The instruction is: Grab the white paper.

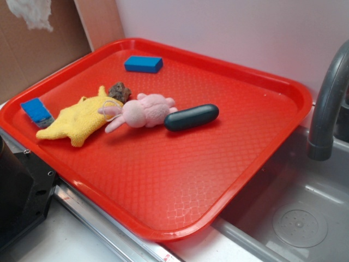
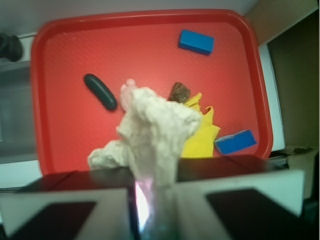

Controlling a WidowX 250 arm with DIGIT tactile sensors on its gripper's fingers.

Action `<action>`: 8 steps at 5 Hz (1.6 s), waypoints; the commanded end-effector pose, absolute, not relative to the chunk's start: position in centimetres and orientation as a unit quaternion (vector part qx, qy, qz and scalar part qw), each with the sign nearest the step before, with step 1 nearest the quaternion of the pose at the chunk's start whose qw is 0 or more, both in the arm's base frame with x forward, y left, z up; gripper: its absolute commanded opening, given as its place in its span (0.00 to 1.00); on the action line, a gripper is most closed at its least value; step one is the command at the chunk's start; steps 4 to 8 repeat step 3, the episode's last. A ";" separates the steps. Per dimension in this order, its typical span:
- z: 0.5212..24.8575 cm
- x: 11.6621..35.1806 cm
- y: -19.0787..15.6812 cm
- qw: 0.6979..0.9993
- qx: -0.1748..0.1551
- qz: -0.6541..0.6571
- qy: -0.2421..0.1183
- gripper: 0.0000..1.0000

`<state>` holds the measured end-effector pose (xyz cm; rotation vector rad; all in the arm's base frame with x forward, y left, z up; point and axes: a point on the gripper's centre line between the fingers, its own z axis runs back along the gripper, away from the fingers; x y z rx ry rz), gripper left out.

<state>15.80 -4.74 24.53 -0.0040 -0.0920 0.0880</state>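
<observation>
Hanging from the end effector (image 2: 155, 200), the white paper (image 2: 152, 137) is pinched between the two fingers (image 2: 60, 205), which are closed together on its lower end at the bottom of the wrist view. The crumpled sheet dangles above the red tray (image 2: 65, 135), clear of its floor, and covers most of the pink plush bunny (image 2: 128, 90) below it. In the exterior view a scrap of the same paper (image 1: 31, 13) shows at the top left corner, high over the tray (image 1: 180, 180).

On the tray, a yellow knit cloth (image 1: 82, 121) lies near the left rim, with a blue block (image 1: 37, 112) at its outer side. The bunny (image 1: 143, 111) rests against the cloth, a small brown lump (image 1: 119, 91) touching the cloth's upper edge. A dark oblong piece (image 1: 191, 117) lies just beside the bunny. A second blue block (image 1: 143, 64) sits farther back, apart from the rest. A grey faucet (image 1: 327, 103) rises over the sink (image 1: 305, 213) to the right.
</observation>
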 end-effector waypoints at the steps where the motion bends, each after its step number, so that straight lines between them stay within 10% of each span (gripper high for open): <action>1: 24.4 15.6 -4.9 0.997 0.016 0.023 -0.069 0.00; 8: 23.9 16.9 -4.6 0.996 0.044 0.034 -0.070 0.00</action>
